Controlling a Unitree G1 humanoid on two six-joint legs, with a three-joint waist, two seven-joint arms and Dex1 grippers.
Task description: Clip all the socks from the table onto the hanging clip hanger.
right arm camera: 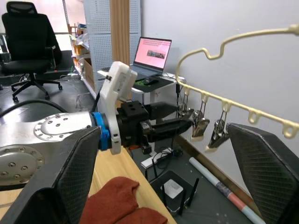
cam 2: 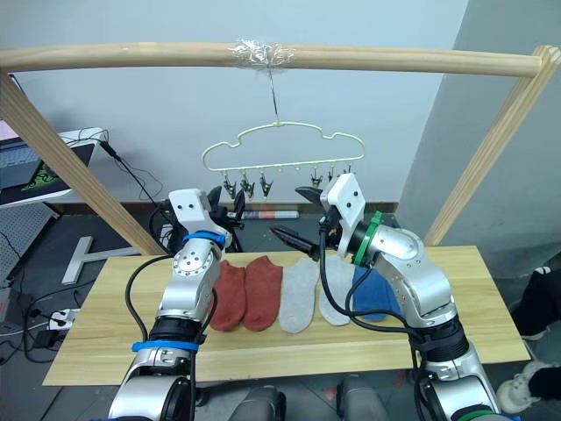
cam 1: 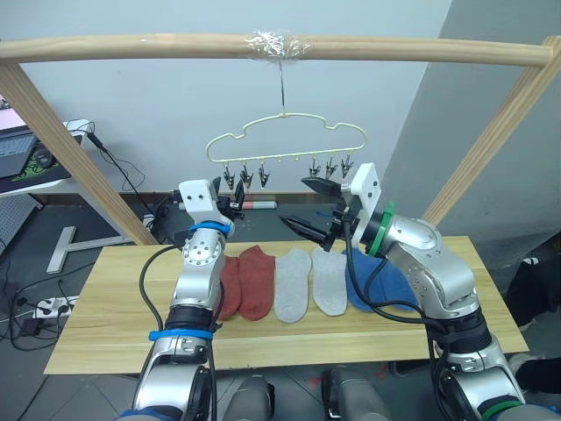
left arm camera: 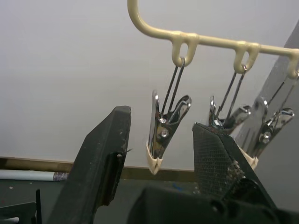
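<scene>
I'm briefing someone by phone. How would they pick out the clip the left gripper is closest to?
Start at the wooden pole across the top; a cream clip hanger hangs from its middle by a hook. Six metal clips dangle in a row along the hanger's lower bar. The one meant is the end clip on the robot's left, framed between the open left gripper fingers.

Socks (cam 1: 294, 282) lying in a row across the worktop (cam 1: 96, 324); clip hanger (cam 1: 285, 140) hanging from the pole (cam 1: 131, 46) at 12 o'clock, behind them.
</scene>
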